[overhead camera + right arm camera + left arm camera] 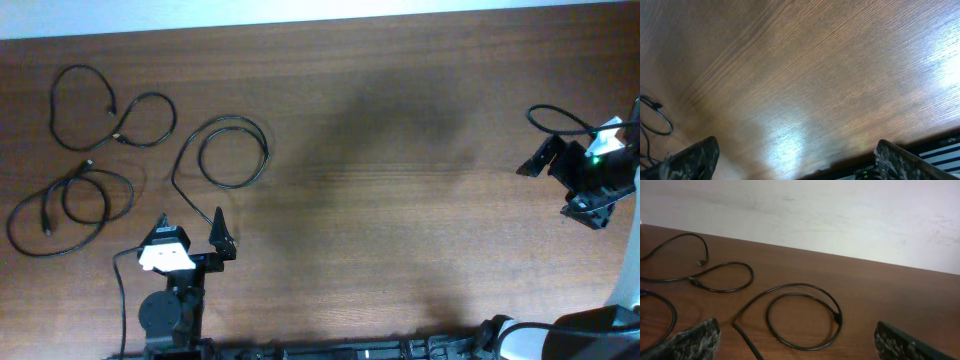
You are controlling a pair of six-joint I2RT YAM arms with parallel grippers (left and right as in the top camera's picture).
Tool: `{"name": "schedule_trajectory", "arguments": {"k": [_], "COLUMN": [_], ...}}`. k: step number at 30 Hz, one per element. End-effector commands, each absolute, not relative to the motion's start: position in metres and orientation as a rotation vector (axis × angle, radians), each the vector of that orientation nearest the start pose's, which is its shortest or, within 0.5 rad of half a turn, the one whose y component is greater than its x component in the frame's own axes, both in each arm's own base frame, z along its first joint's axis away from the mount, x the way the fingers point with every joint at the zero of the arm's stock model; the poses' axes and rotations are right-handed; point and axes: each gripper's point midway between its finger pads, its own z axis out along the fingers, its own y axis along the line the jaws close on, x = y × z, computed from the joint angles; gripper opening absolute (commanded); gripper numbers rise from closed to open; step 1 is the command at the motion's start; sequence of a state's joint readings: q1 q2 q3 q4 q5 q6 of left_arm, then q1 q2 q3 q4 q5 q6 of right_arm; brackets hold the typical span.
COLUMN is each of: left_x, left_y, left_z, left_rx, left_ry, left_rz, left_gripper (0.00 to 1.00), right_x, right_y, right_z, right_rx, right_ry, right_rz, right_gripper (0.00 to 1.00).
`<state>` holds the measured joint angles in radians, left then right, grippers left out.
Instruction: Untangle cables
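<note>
Three thin black cables lie apart at the table's left. One snakes at the far left back (172, 118) (750, 275). A second is doubled into loops at the left front (104, 205) (675, 315). The third forms a round loop with a tail (267, 152) (838, 317), just ahead of my left gripper (191, 217) (796, 330), which is open and empty, fingers (695, 340) wide apart. My right gripper (548, 188) (797, 155) hovers open and empty at the far right, far from the cables; a few cable loops (657, 120) show small at its view's left edge.
The right arm's own thicker black wire (555, 118) loops behind its wrist. The left arm's base (170, 310) stands at the front edge. A dark rail (920, 160) runs along the table's front. The wall (840, 210) rises behind the table.
</note>
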<state>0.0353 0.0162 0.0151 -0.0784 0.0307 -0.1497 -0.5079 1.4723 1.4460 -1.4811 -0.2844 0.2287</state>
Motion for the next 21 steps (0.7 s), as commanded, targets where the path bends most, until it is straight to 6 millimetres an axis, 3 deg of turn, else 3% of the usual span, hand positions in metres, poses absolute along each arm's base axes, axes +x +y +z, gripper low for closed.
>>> {"name": "schedule_trajectory", "arguments": {"k": [1, 21], "left_x": [0.2459, 0.2459], "left_y": [0.0033, 0.0033], "left_z": [0.1571, 0.1571], "left_rx": [0.027, 0.06], "left_ry": [1.647, 1.646], "left_rz": [0.028, 0.058], "left_gripper": [0.99, 0.99], "right_x": [0.248, 0.248], "right_y": [-0.0849, -0.0849], "right_z": [0.1986, 0.1986], "right_rx": [1.054, 1.054], "right_ry": [2.792, 2.792], "right_rz": [0.394, 0.394], "right_gripper": [0.98, 0.98]}}
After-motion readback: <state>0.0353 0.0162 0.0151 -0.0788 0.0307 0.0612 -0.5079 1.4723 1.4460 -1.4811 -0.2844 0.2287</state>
